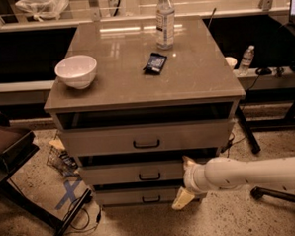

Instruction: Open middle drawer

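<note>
A: Hazards?
B: Cabinet (126, 89); middle drawer (115, 174), its second front down. Gripper (186, 180) at the cabinet's lower right front, fingers spread wide, holding nothing, off the bar handle (149, 176). Likely a missed hook or a side snag.
A: Surface, room?
B: On cabinet: white bowl (76, 70), water bottle (165, 19), dark snack packet (155, 63). Speckled floor (217, 220) below.

Nothing legible shows anywhere: the label on the water bottle (165, 19) and the dark packet (155, 63) on the cabinet top (195, 82) (the only printed-looking surfaces) cannot be read. The gripper (186, 181) sits, fingers spread, at the right end of the middle drawer (120, 174).
</note>
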Tool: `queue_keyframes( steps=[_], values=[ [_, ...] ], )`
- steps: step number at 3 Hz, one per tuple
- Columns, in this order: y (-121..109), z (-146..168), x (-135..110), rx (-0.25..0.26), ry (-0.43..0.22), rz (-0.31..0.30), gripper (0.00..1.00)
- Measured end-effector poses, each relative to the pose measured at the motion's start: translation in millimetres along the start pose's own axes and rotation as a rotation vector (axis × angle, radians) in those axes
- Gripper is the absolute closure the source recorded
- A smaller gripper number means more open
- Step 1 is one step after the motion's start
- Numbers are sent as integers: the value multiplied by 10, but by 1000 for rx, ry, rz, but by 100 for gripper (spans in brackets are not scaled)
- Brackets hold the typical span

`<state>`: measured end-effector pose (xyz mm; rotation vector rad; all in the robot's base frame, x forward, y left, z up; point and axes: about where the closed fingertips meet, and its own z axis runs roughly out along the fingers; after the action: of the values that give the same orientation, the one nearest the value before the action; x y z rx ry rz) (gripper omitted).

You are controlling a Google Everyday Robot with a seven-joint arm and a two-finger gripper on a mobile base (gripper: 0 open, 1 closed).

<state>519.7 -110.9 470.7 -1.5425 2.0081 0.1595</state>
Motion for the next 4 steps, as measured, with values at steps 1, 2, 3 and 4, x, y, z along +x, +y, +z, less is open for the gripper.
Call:
queue_keyframes(
  steps=[1, 2, 3, 4],
  values=[
    [-183, 186, 63, 1, 30, 1, 0],
    [-348, 361, 108, -3, 64, -4, 0],
    [-471, 506, 187, -18, 78, -8, 0],
    [-548, 599, 253, -25, 93, -10, 18]
  ],
)
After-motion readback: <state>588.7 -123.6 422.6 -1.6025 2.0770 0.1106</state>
